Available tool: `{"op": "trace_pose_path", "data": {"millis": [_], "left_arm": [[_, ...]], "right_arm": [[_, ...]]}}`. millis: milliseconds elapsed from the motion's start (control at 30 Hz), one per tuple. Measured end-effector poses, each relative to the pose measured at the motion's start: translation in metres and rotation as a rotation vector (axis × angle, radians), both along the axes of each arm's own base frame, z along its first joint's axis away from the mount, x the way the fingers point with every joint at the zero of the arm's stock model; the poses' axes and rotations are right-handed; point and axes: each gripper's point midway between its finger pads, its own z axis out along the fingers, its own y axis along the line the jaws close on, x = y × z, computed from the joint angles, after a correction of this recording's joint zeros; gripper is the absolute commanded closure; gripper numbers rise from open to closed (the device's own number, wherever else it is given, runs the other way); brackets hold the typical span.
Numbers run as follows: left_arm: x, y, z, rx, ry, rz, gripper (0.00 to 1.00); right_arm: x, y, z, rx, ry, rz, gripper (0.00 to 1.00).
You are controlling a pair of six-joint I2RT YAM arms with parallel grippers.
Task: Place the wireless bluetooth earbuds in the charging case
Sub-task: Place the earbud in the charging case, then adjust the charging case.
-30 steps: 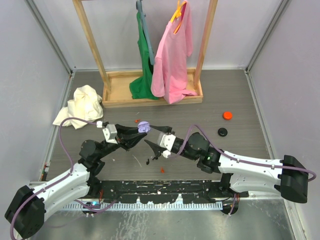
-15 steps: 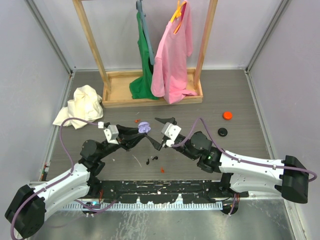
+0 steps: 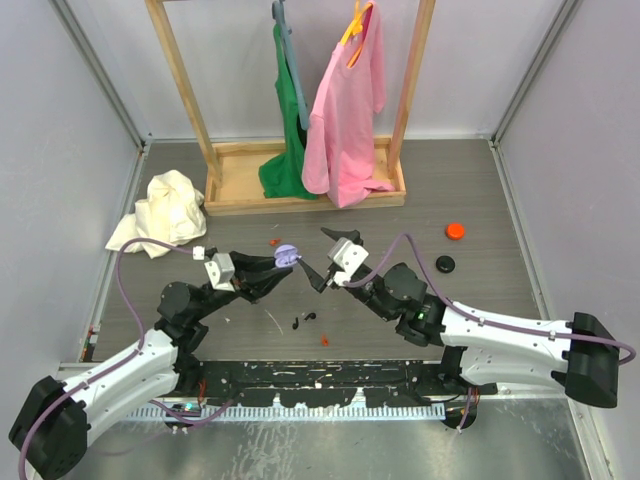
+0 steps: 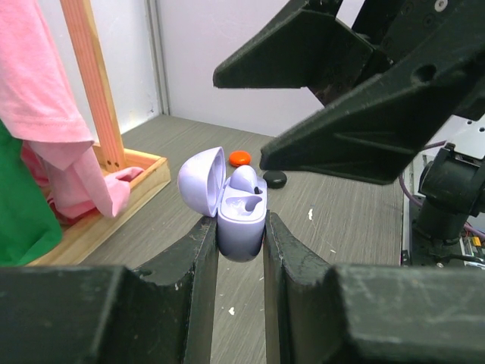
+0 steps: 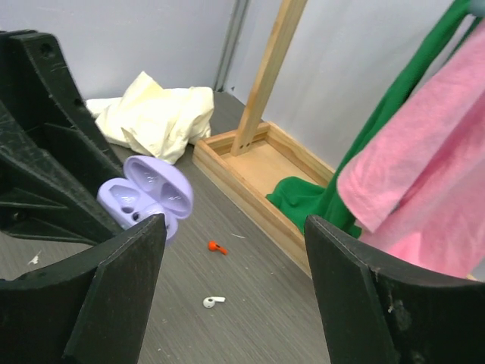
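Left tool [image 4: 240,227] is clamped on the lower shell of the lavender charging case [image 5: 145,193], 1 finger on each side. It holds the case off the bench [image 5: 265,326] with the lid swung open and the 2 wells showing. In the left wrist view the well farther from the camera seems to hold a rounded lavender bud [image 4: 244,179]. The nearer well looks empty, though I cannot be sure.

The case is likely light, hard and smooth — slippery plastic that could twist in a loose pinch. The hinged lid is probably its weak part, so the present hold on the body's sides, clear of the lid, suits it. A bud would be lighter, tiny and prone to roll, so it is best taken across its stem or body with a gentle squeeze.

Right tool [image 5: 235,221] has its jaws wide apart with nothing between them. It hangs near the case on its open side, not touching it. On the bench below it lies a small white piece [image 5: 214,302] that looks like a loose stemmed earbud, apart from both tools. A tiny orange bit [image 5: 217,246] lies near it.
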Motion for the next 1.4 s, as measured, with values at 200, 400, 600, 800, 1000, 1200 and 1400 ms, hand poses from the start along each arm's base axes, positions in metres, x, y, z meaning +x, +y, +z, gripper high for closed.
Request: {"op": "trace_pose_path", "data": {"millis": [200, 400, 600, 800, 1000, 1200, 1400], "left_arm": [[-0.004, -0.002, -0.001, 0.008, -0.007, -0.025, 1.00], [-0.007, -0.003, -0.001, 0.013, -0.011, -0.041, 1.00], [-0.009, -0.005, -0.005, 0.025, -0.006, -0.060, 1.00], [-0.013, -0.009, -0.011, 0.045, 0.003, -0.096, 1.00], [-0.017, -0.011, -0.012, 0.051, 0.006, -0.123, 1.00], [-0.020, -0.013, -0.010, 0.045, 0.014, -0.146, 1.00], [-0.024, -0.016, -0.003, 0.036, 0.005, -0.177, 1.00]], "right_arm": [[0.004, -0.013, 0.008, 0.013, -0.018, -0.054, 0.21], [0.007, -0.016, -0.007, -0.050, 0.005, -0.062, 0.21], [0.012, -0.025, -0.026, -0.118, 0.061, 0.034, 0.22], [0.010, -0.036, -0.017, -0.063, 0.105, 0.191, 0.26], [-0.013, -0.024, -0.022, -0.044, 0.146, 0.374, 0.31], [-0.027, -0.012, -0.033, -0.040, 0.194, 0.504, 0.36], [-0.037, -0.002, -0.035, -0.020, 0.215, 0.599, 0.45]]}}
